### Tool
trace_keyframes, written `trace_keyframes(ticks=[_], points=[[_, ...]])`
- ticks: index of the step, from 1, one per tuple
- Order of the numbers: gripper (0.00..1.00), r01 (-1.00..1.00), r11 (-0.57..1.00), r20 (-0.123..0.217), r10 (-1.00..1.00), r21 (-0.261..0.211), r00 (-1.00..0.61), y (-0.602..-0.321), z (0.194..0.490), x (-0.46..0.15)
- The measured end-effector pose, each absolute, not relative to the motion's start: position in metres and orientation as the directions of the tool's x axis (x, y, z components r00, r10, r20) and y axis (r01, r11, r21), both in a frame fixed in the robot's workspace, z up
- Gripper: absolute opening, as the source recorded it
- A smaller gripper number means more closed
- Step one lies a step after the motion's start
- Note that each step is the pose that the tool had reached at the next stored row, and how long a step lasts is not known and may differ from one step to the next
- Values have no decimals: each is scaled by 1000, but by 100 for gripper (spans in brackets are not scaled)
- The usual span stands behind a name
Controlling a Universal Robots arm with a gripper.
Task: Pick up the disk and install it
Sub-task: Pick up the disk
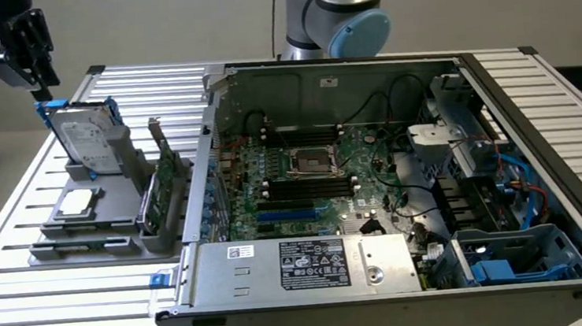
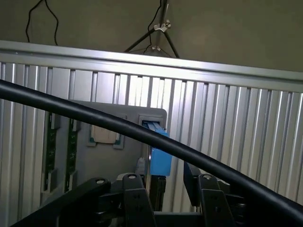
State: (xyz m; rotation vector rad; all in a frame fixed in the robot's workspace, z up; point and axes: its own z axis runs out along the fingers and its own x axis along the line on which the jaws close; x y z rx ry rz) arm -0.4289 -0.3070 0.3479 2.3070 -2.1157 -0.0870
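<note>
Gripper (image 1: pixel 40 74) hangs in the air above the rear end of the grey holder (image 1: pixel 86 228), clear of everything. In the wrist view the gripper (image 2: pixel 166 182) shows its jaws standing well apart, nothing between the pads, nothing held or touched.

The disk (image 1: pixel 89 137) stands upright on edge in the holder's rear slot, white label facing out and blue carrier framing it. From the wrist view the blue edge of the disk (image 2: pixel 160 153) lines up in the gap between the jaws, lower down.

On the same holder: small square silver chip (image 1: pixel 78 201) lying flat, green circuit card (image 1: pixel 161 182) on edge.

Open computer case (image 1: pixel 378 187) sits just beside the holder, on the exterior view's right. Both rest on the slatted metal table (image 1: pixel 29 304).
</note>
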Motion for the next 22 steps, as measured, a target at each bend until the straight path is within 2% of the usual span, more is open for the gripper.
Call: trace_keyframes(ticks=[22], points=[[45,-995,-88,-30,-996,45,87,-310,322,-429]])
